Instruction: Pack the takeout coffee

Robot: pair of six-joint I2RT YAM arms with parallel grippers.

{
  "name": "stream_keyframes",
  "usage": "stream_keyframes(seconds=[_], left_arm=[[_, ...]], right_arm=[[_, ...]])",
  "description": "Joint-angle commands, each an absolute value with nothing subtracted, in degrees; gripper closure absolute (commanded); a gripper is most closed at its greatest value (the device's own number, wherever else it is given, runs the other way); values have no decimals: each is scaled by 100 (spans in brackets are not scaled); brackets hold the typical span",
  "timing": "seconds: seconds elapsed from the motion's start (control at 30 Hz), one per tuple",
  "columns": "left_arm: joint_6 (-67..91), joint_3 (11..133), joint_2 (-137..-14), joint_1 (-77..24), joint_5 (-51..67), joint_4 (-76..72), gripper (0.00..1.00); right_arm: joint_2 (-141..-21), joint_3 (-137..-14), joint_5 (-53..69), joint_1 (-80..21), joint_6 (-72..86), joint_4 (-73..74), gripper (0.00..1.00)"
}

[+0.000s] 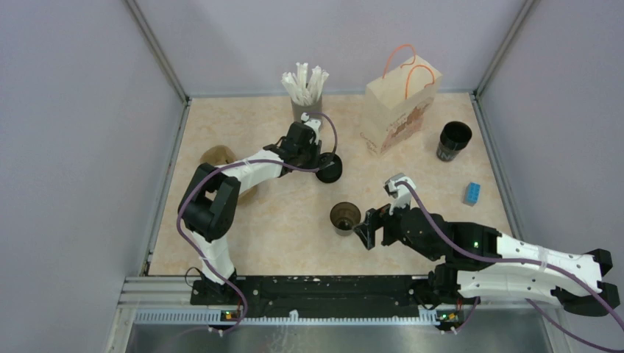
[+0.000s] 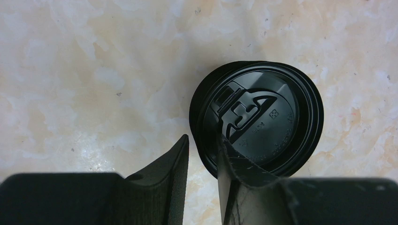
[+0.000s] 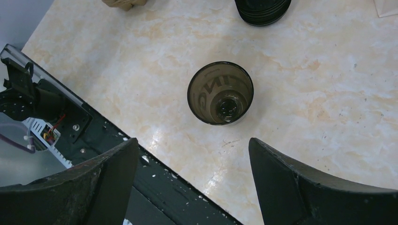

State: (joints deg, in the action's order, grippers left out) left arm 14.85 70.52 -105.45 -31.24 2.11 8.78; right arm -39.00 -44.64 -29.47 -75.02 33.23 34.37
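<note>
pale marbled bench [image 1: 294, 243] lies between grey walls. right end effector [image 3: 192, 140] is released, fingers spread wide, and the takeout coffee [image 3: 220, 93] stands upright and uncapped just ahead of the tips, apart from both. left end effector [image 2: 202, 140] straddles the rim of the flat black lid [image 2: 267, 117], one finger over its top, one outside; whether it pinches the rim i cannot tell. from above, the lid lies near the coffee at about 11 o'clock, the straw holder [image 1: 306, 92] farther along that line, the paper bag [image 1: 397, 110] at 1 o'clock, a second dark cup [image 1: 452, 140] at 2 o'clock, a blue block [image 1: 472, 193] at 3 o'clock. i judge this the capping step, early on: the lid needs lifting and pressing onto the coffee while the right arm closes to steady it, before any bagging. only the right wrist view shows the coffee's lettering showing through its wall; only the left wrist view shows the lid's moulded spout; only the top view shows the whole bag.
</note>
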Motion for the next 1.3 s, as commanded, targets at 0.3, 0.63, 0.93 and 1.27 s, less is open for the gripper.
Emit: stream_keyframes(seconds=[0.3,0.63,0.93,1.27], left_arm=[[1257,7448,-10521,-3102,312,727,64],[1148,7531,-10608,-3103,374,800,79],[1069,7664,-10564,-3100,462,921,100],[1174,7849,-10354,-3095,515,1175,100]], right_arm=[[-3868,-4407,-3084,-7574,3376,3359,15],[-3851,-4391,-3096,-7575,3398,3423,15],[-3781,-4342,-3129,-7573,3417,3422,15],[-3758,-4166,-3140,-7574,3412,3141,15]])
